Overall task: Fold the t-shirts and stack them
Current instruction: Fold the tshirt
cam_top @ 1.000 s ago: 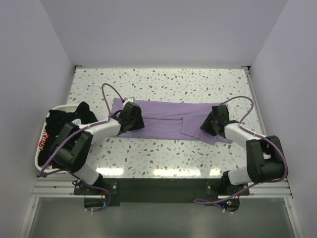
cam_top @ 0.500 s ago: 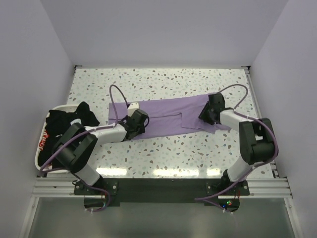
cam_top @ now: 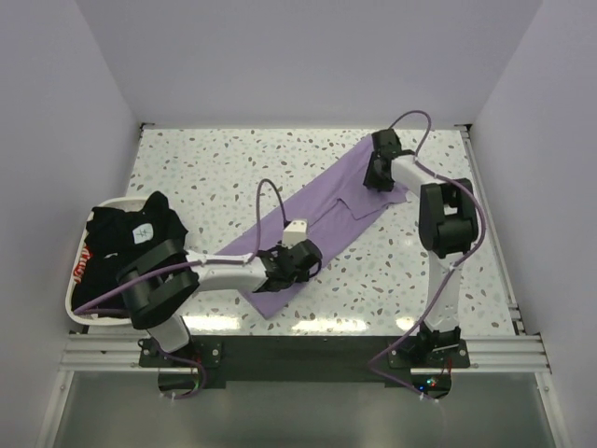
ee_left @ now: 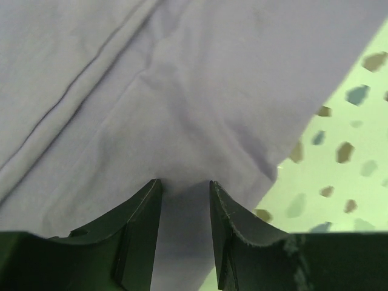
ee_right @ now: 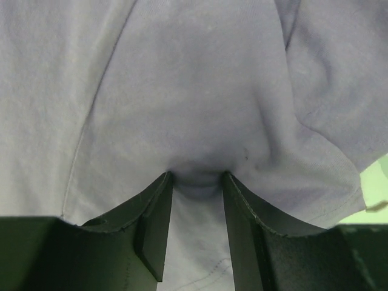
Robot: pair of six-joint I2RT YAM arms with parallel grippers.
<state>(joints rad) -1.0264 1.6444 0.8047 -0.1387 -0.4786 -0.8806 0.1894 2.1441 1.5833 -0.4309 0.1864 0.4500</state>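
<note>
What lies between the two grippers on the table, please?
Only the lavender t-shirt, stretched diagonally from left gripper to right gripper; the top view shows it.

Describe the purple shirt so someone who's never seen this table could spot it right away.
On the speckled table, look right of the white tray. The lavender t-shirt runs diagonally from near-centre to the far right. It alone is pale purple; the other shirts are black, heaped in the tray.
</note>
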